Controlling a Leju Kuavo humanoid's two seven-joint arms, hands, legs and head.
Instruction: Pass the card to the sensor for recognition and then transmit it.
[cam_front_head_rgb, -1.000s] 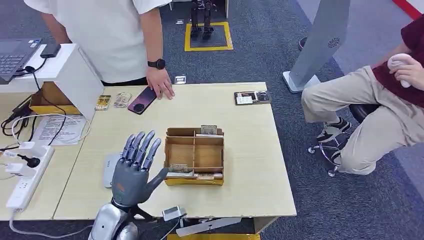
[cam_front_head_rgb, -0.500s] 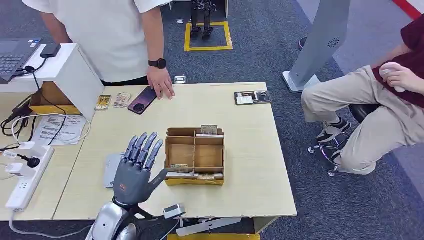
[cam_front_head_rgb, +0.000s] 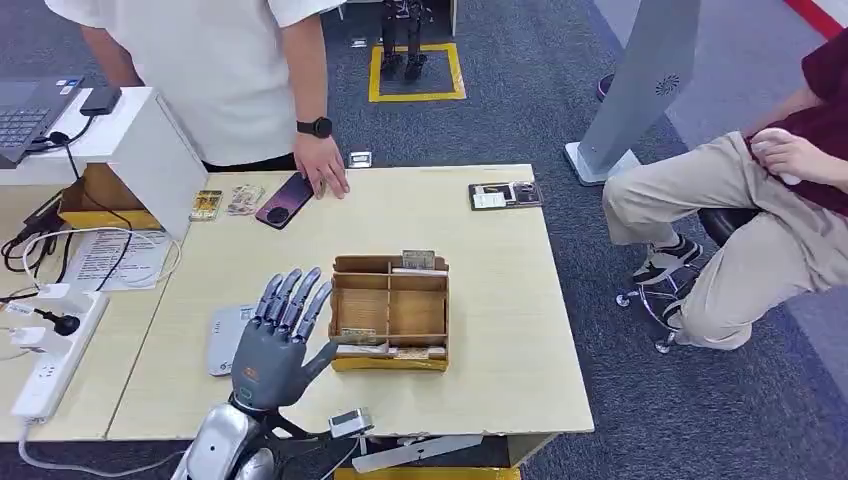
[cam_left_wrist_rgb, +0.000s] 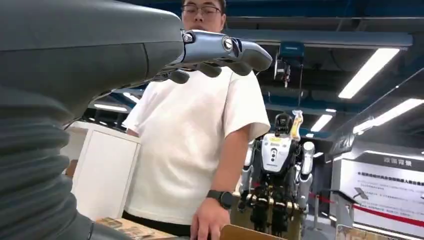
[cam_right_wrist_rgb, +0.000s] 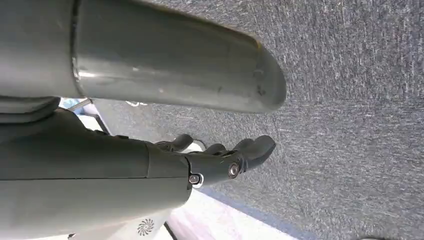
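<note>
From my head view, my left hand (cam_front_head_rgb: 272, 345) is raised over the near-left part of the table (cam_front_head_rgb: 500, 300), fingers spread and straight, holding nothing, palm turned away from me. It hovers beside the cardboard divider box (cam_front_head_rgb: 390, 312), which stands mid-table with cards (cam_front_head_rgb: 385, 349) propped along its near compartments, presumably so I can pluck one out upright. Just under and behind my hand lies a flat grey pad (cam_front_head_rgb: 222, 338), probably the sensor, close to the box so a card need travel only a little. Across the table a person in a white shirt rests a hand (cam_front_head_rgb: 322, 172) beside a dark phone (cam_front_head_rgb: 284, 200), likely waiting to receive the card.

My left wrist view looks along the straightened fingers (cam_left_wrist_rgb: 220, 47), which are extended and empty, toward that person's shirt.

My right wrist view looks at grey carpet (cam_right_wrist_rgb: 350, 100); my right hand (cam_right_wrist_rgb: 220, 160) hangs at my side, fingers straight with gaps between them, gripping nothing.
</note>
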